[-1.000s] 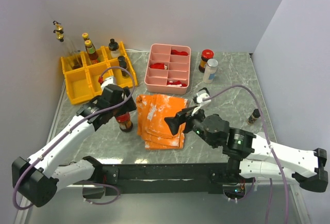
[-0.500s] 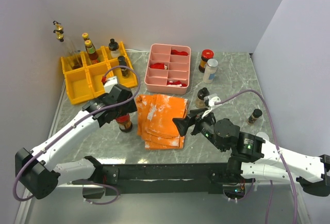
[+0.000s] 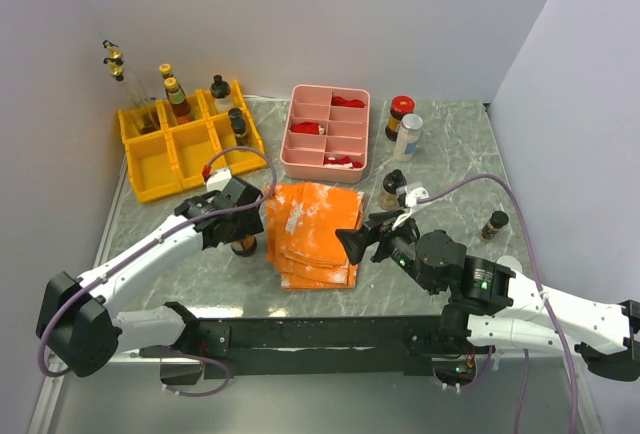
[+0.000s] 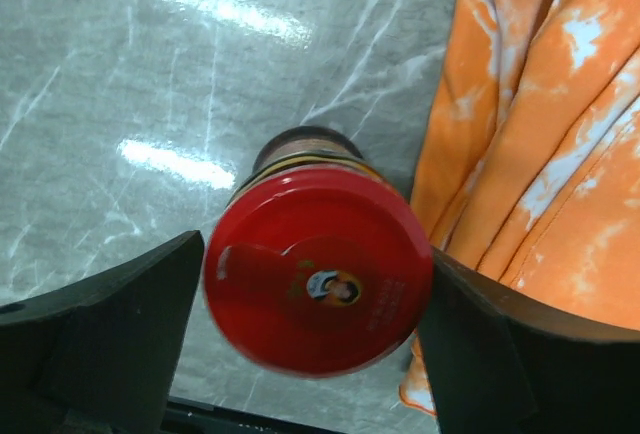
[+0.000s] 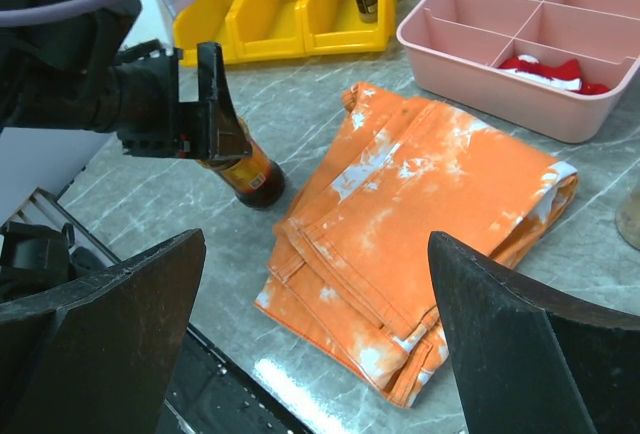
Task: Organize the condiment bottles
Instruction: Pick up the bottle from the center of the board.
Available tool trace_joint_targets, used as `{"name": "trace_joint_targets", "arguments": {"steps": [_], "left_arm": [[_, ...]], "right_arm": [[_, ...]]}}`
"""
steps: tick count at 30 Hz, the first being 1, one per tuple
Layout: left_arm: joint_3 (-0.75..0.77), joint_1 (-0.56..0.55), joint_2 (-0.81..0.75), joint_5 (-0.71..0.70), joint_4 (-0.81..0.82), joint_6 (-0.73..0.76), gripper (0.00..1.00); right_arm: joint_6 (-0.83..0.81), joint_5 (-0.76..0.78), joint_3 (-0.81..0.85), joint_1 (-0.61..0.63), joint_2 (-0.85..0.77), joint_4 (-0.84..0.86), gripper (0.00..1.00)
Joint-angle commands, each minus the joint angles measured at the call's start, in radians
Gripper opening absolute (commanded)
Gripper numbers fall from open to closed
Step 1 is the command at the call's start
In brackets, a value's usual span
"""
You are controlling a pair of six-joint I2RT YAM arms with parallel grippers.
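A dark glass jar with a red cap [image 4: 318,289] stands on the marble table just left of the orange cloth; it also shows in the top view [image 3: 243,246] and the right wrist view [image 5: 245,176]. My left gripper [image 3: 237,224] is over it, fingers closing on both sides of the cap [image 4: 315,294]. My right gripper [image 3: 352,244] is open and empty, hovering over the cloth's right edge. Other condiment bottles stand in the yellow bins [image 3: 178,100], and a red-capped jar [image 3: 401,114], a white bottle [image 3: 408,137] and two small dark bottles [image 3: 391,189] [image 3: 493,224] stand at the right.
The folded orange cloth [image 3: 312,229] lies mid-table. The pink divided tray [image 3: 300,154] with red pieces sits behind it. The yellow bins [image 3: 150,169] are at the back left. Two bottles [image 3: 113,59] sit by the left wall.
My left gripper has come down and toward the near edge around the red-capped jar. My right arm drew back to the right a second ago, uncovering a small bottle, and has since held still.
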Motion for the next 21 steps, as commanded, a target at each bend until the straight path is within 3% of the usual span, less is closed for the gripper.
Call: {"name": "trace_joint_targets", "arguments": {"steps": [1, 4, 5, 7, 8, 9, 13, 21], "left_arm": [[0.001, -0.002, 0.009, 0.021, 0.056, -0.015, 0.81], [0.027, -0.002, -0.005, 0.007, 0.046, -0.012, 0.50], [0.040, -0.002, -0.011, -0.017, 0.040, -0.004, 0.35], [0.092, 0.000, -0.028, -0.045, 0.018, 0.016, 0.21], [0.112, 0.001, -0.033, -0.075, 0.011, 0.039, 0.08], [0.156, 0.006, -0.037, -0.095, 0.003, 0.051, 0.01], [0.264, 0.116, -0.034, -0.105, -0.010, 0.135, 0.01], [0.418, 0.531, 0.045, -0.008, 0.147, 0.341, 0.01]], "right_arm": [[0.001, 0.014, 0.001, 0.003, -0.032, 0.005, 1.00], [0.004, 0.010, -0.006, 0.003, -0.046, 0.012, 1.00], [0.004, 0.005, -0.006, 0.003, -0.049, 0.011, 1.00], [0.004, 0.000, 0.000, 0.003, -0.051, 0.006, 1.00], [0.004, -0.004, 0.004, 0.003, -0.054, 0.002, 1.00], [0.004, -0.006, 0.007, 0.003, -0.055, -0.005, 1.00], [0.005, -0.012, 0.007, 0.003, -0.071, -0.003, 1.00], [0.001, -0.024, -0.006, 0.003, -0.101, 0.006, 1.00]]}}
